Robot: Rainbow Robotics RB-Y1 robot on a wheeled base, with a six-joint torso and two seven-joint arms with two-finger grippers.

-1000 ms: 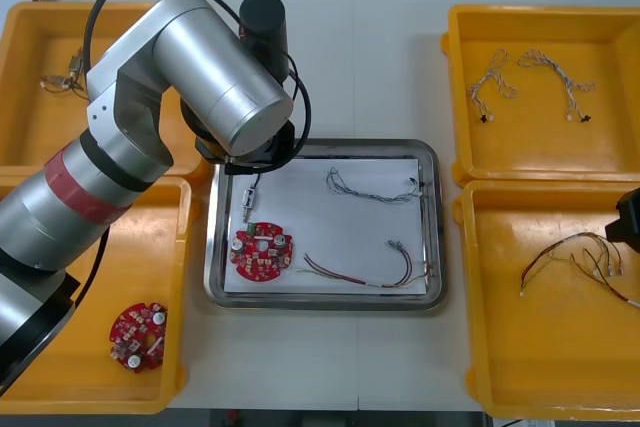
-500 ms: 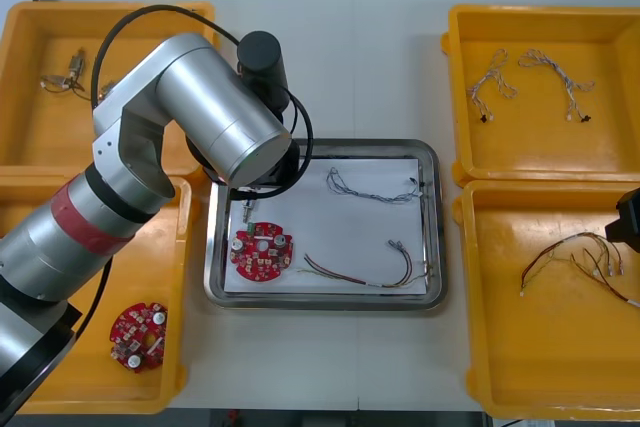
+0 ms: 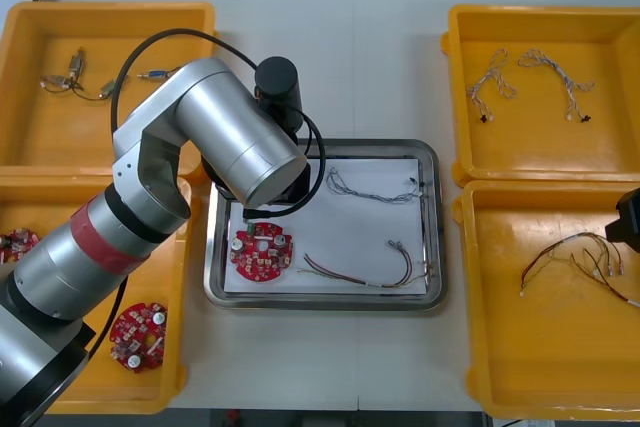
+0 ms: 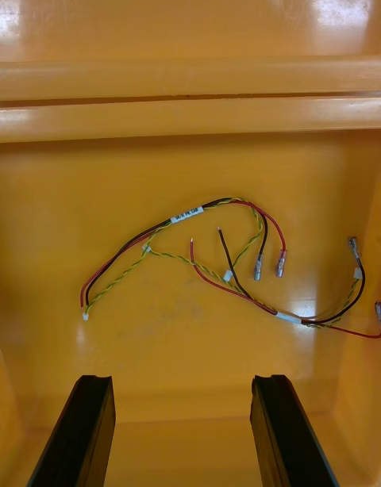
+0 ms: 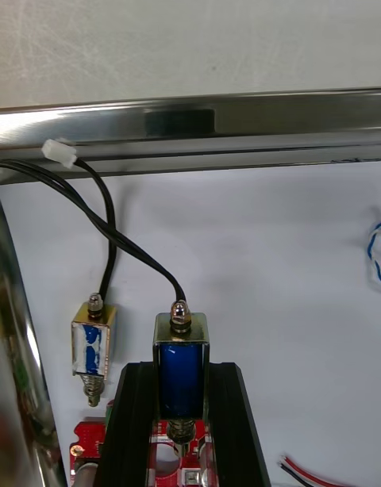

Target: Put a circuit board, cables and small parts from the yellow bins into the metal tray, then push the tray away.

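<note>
Left tool (image 5: 181, 370), clamped on a small metal part (image 5: 182, 352) over the tray (image 3: 432, 227): we should set it clear of the circuit board (image 3: 262, 252); right tool (image 4: 181, 388) idles, spread, over a bin (image 4: 190, 67).

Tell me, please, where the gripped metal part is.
Left wrist view: the small metal part sits in the left gripper's jaws, at the metal tray's left side, by the red circuit board.

Silver arm (image 3: 232, 142), red band (image 3: 102, 237), black cable (image 3: 150, 45), black left gripper (image 5: 181, 370).
</note>
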